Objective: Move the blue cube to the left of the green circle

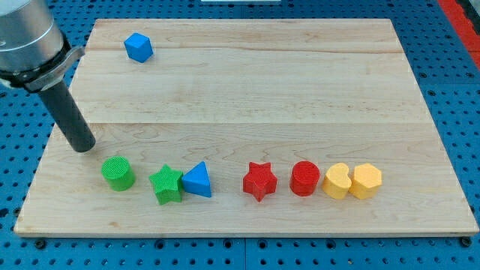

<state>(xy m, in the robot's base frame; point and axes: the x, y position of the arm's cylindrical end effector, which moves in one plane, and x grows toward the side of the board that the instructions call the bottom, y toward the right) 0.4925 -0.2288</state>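
green star (166, 184) nearest | rod straight down; my tip (84, 147) beside green circle (118, 172) | blue cube (138, 47) far | tool: bare rod, holds nothing

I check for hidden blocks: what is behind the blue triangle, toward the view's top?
Behind the blue triangle only bare wooden board shows. The green star touches its left side. Nothing is covered there.

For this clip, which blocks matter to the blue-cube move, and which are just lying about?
In the job:
blue cube, at the view's top left
green circle, bottom left
my tip, just beside the green circle, touching no block

Lying about:
green star
blue triangle
red star
red circle
two yellow blocks
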